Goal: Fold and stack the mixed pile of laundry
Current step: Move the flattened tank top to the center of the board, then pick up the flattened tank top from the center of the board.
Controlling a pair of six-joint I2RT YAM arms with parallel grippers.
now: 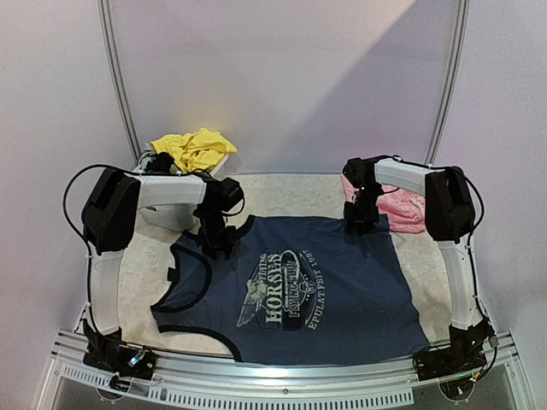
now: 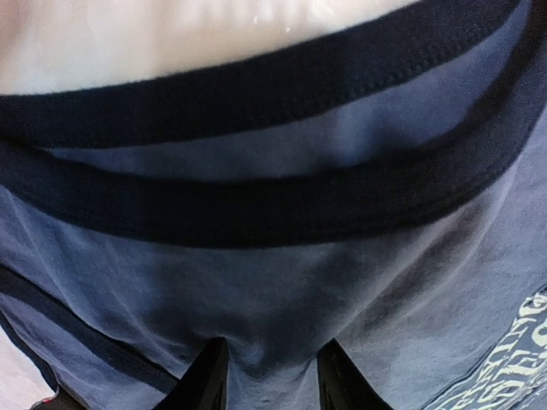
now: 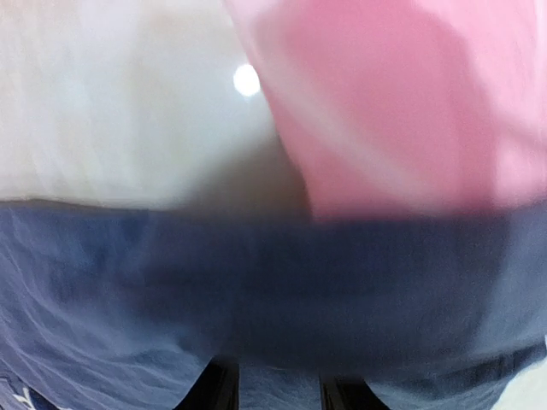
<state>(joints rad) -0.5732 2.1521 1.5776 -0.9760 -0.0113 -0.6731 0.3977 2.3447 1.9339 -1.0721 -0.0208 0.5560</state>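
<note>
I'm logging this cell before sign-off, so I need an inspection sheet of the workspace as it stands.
Surface: mottled beige table.
Job's things: navy tank top spread flat, print up; pink garment beyond its far right corner; yellow garment heaped far left.
Clutter: white tub under the yellow garment.
Grippers: left gripper at the tank's far left corner, cloth puckered between its fingers; right gripper at the far right corner; grip unconfirmed on both.
Cables: cables loop beside each arm, off the cloth.
Surroundings: pale walls, metal frame tubes.
</note>
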